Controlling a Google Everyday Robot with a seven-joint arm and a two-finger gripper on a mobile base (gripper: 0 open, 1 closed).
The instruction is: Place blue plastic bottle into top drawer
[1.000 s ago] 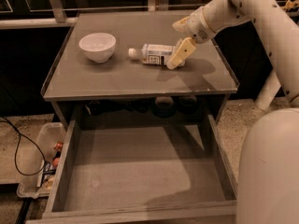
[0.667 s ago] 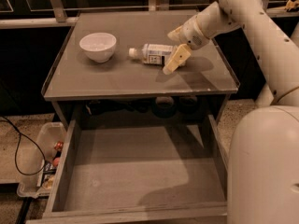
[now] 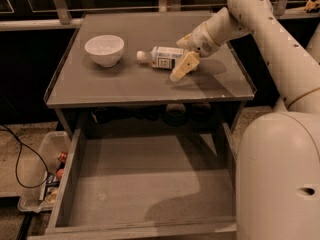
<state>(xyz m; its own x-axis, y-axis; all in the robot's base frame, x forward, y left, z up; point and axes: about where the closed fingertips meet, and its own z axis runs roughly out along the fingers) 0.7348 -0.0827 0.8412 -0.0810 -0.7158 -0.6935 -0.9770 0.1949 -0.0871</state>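
At the right-hand part of the grey cabinet top (image 3: 125, 86), the gripper (image 3: 179, 59) sits low over the surface, spread apart and not clenched. One pale finger (image 3: 182, 67) lies on the near side of the blue plastic bottle (image 3: 161, 57), the other on its far side. Whether either pad touches the bottle cannot be told.

The bottle lies on its side, with its base end between the fingers and its white cap pointing left, away from the gripper. Farther left, well apart from the gripper, stands a white bowl (image 3: 104, 49), with bare surface between it and the cap. The raised right rim of the top runs near the gripper's right, and the front edge lies just below it.

Below and in front of the gripper, the top drawer (image 3: 145, 184) is pulled out, its flat bottom bare between plank sides. Far down to the left, a clear plastic bin (image 3: 36, 184) sits on the floor beside the drawer's left wall.
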